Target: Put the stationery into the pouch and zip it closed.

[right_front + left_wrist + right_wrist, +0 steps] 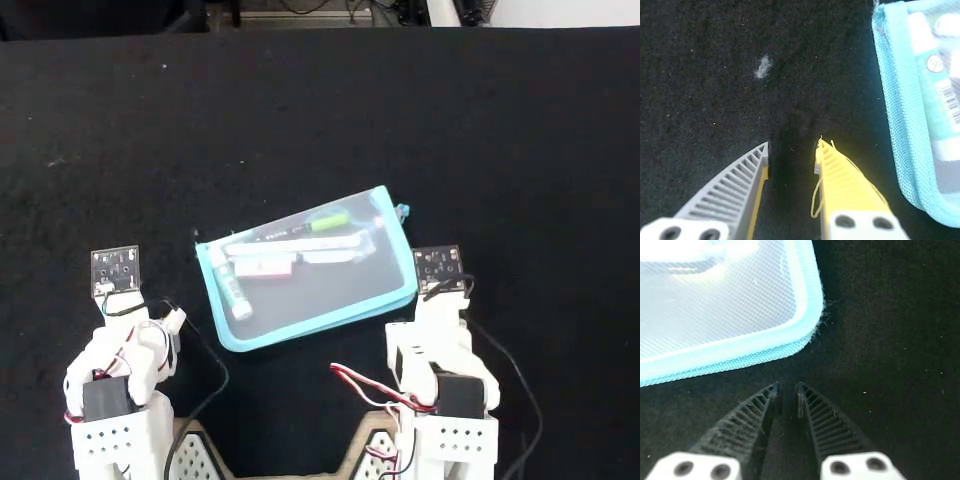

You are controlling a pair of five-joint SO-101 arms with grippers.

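Note:
The light-blue pouch [310,300] with a clear mesh front lies flat and tilted at the table's middle. Inside it lie a glue stick [232,290], a green-tipped pen [325,222], a white pen [300,246] and a pink-and-white eraser [265,267]. Its zipper pull [402,211] sticks out at the far right corner. My left gripper [792,147] hovers over bare cloth beside the pouch's edge [900,100], slightly open and holding nothing. My right gripper [787,387] sits just short of the pouch's rounded corner [805,325], tips nearly together, holding nothing.
A black cloth [320,120] covers the whole table. The left arm [125,350] and right arm [440,350] stand folded back at the near edge, one on each side of the pouch. A bit of white lint [762,66] lies on the cloth.

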